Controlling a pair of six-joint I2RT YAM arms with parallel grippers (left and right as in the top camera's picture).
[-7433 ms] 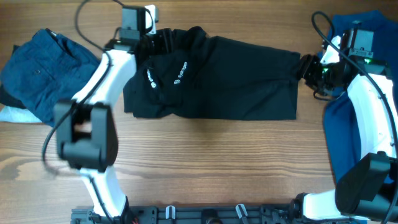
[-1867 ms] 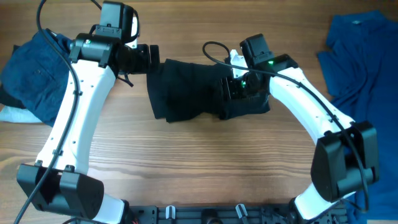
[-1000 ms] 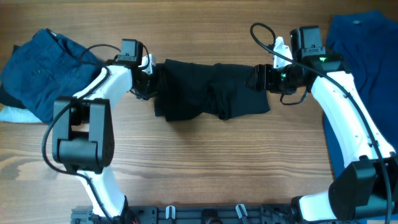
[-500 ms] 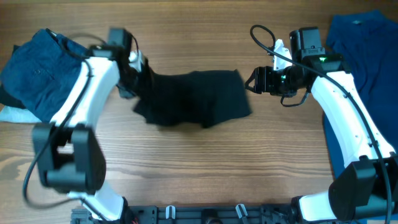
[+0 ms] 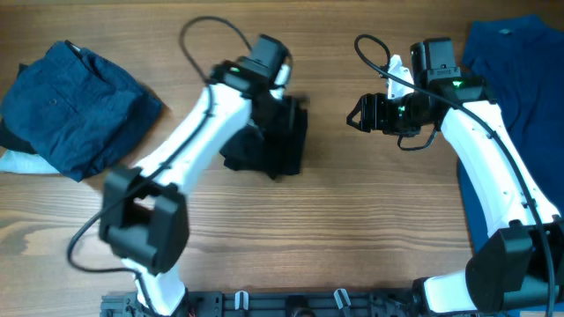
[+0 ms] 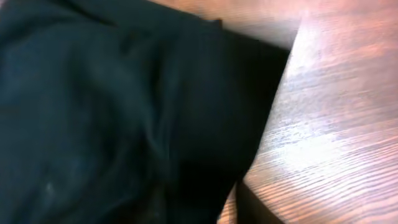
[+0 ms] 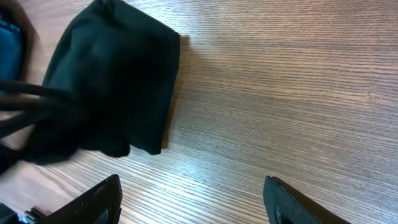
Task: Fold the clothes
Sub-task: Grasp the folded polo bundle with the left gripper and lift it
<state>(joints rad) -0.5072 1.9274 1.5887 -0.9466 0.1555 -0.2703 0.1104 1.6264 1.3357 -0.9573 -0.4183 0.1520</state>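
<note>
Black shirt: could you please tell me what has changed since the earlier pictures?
The left gripper swept the left end of the black shirt rightward, doubling it into a compact bundle; the right gripper let go, jaws open. The blue pile and blue shirt stayed put.

The wooden table (image 5: 352,229) bears a bunched black shirt (image 5: 286,145), a blue bundle (image 5: 75,106) and a blue shirt (image 5: 542,84).

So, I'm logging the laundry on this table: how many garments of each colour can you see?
Black: 1, the black garment in the middle.
Blue: 2, the folded blue garment at the left and the spread blue garment at the right.
Total: 3. A white scrap under the left one is too hidden to count.
</note>
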